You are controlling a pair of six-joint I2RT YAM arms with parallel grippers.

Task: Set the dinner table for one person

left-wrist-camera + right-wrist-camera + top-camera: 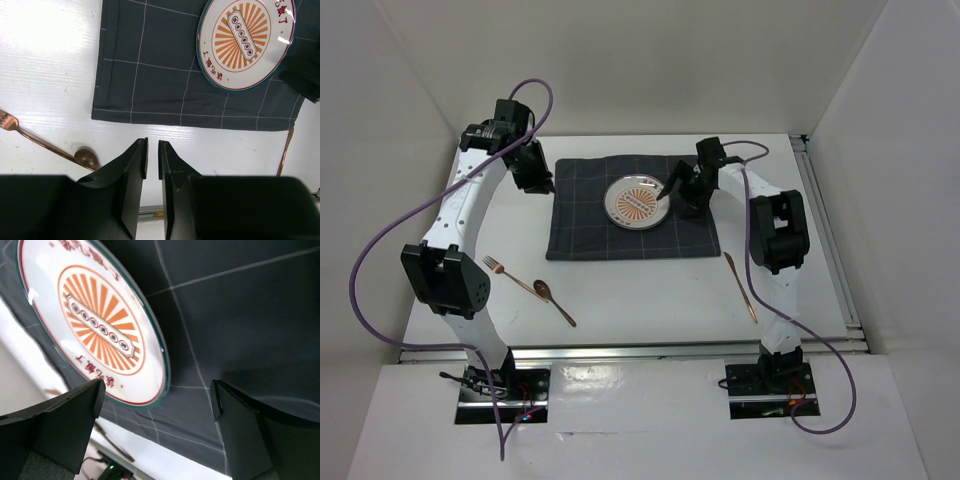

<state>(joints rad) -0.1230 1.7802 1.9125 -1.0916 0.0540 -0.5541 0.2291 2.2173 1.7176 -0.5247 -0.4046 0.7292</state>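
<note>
The dinner table (650, 300) is a white top with silver rails. A dark grey checked mat (590, 215) lies at its middle, and a round white plate with an orange sunburst (636, 203) sits on it. A copper fork (505, 270) and spoon (553, 300) lie front left of the mat, and a copper knife (741, 287) lies front right. My left gripper (534, 172) hovers by the mat's left edge. Its jaws (153, 150) are nearly together and empty. My right gripper (672, 187) is wide open and empty (157, 392) over the plate's right rim (162, 365).
White enclosure walls stand close on the left, back and right. The left wrist view shows the mat (150, 75), plate (245, 42), fork (12, 124), spoon (86, 158) and knife (285, 150). A purple cable (380, 235) loops beside the left arm.
</note>
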